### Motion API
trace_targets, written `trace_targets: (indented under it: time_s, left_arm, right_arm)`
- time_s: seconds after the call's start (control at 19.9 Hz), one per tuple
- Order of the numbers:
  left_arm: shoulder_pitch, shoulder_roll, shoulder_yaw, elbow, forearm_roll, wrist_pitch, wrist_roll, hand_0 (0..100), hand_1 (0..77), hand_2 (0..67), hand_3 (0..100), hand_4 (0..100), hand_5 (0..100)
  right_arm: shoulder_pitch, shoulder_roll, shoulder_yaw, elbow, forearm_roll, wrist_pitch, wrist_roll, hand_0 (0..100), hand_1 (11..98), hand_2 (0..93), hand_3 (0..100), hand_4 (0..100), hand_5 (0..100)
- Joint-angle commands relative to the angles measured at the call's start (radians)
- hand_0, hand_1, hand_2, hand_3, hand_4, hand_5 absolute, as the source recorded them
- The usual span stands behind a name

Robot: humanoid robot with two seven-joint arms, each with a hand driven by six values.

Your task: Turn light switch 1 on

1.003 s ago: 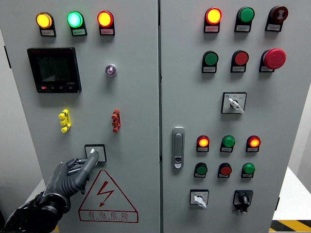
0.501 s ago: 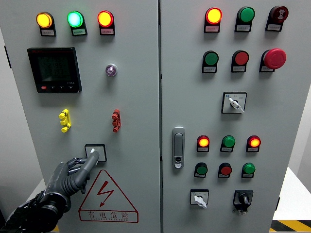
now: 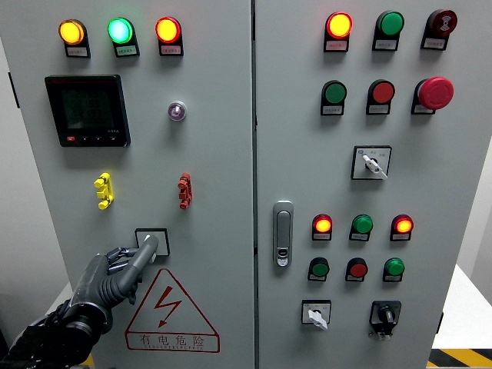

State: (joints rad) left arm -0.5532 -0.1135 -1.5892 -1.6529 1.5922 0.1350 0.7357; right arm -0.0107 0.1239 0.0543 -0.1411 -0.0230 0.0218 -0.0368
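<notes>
Bright, even, diffuse lighting across the pale grey metal cabinet front; no hard shadows, only soft shade beneath the dark robotic left hand at lower left. Sharp focus throughout, no motion blur. Glowing round indicator lamps in the top left row, slightly bloomed. Faint reflections on the black rectangular display screen. Mild darkening toward frame corners.

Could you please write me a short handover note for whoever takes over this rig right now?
Left hand: index finger extended, its tip at the small square switch on the left cabinet door, above the warning triangle; other fingers curled, holding nothing.
Right hand: not in view.
Done: the hand has reached the switch.
Cannot tell whether the switch has been flipped; no lamp is clearly tied to it.
Left: finish the press, confirm, then withdraw.
</notes>
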Motion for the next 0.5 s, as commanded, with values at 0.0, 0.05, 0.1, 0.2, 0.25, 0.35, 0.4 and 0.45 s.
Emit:
trace_targets:
  time_s: [0.0, 0.05, 0.1, 0.2, 0.25, 0.35, 0.4, 0.45]
  left_arm:
    - [-0.001, 0.000, 0.000, 0.002, 0.000, 0.000, 0.001, 10, 46.9, 48.9, 95, 100, 96]
    - [-0.001, -0.002, 0.000, 0.002, 0.000, 0.000, 0.001, 9, 47.1, 48.9, 95, 100, 97]
    - [-0.001, -0.002, 0.000, 0.002, 0.000, 0.000, 0.001, 10, 47.2, 48.9, 95, 100, 97]
    - [-0.001, -0.002, 0.000, 0.002, 0.000, 0.000, 0.001, 12, 47.0, 48.9, 95, 100, 97]
    - [-0.001, -0.002, 0.000, 0.002, 0.000, 0.000, 0.004, 14, 47.1, 48.9, 95, 100, 97]
    - [-0.001, -0.002, 0.000, 0.001, 0.000, 0.000, 0.013, 16, 47.2, 48.9, 95, 100, 97]
    - [-0.001, -0.002, 0.000, 0.002, 0.000, 0.000, 0.013, 18, 47.3, 48.9, 95, 100, 97]
    - [-0.001, -0.002, 0.000, 0.002, 0.000, 0.000, 0.013, 20, 47.3, 48.9, 95, 100, 97]
  right_arm:
    - [0.000, -0.0012, 0.001, 0.000, 0.000, 0.001, 0.000, 0, 19.3, 0.0, 20, 19, 11]
    - [0.000, -0.0012, -0.001, 0.000, 0.000, 0.000, 0.000, 0, 19.4, 0.0, 20, 19, 11]
    - [0.000, 0.0003, -0.001, 0.000, 0.000, 0.000, 0.000, 0, 20.0, 0.0, 20, 19, 11]
    - [0.000, -0.0012, -0.001, 0.000, 0.000, 0.001, 0.000, 0, 20.1, 0.0, 20, 19, 11]
    - [0.000, 0.0003, -0.001, 0.000, 0.000, 0.001, 0.000, 0, 20.1, 0.0, 20, 19, 11]
    - [0.000, 0.0003, -0.001, 0.000, 0.000, 0.001, 0.000, 0, 20.1, 0.0, 20, 19, 11]
    - [0.000, 0.0004, -0.001, 0.000, 0.000, 0.001, 0.000, 0, 20.0, 0.0, 20, 19, 11]
    - [0.000, 0.0004, 0.001, 0.000, 0.000, 0.000, 0.000, 0, 20.0, 0.0, 20, 19, 11]
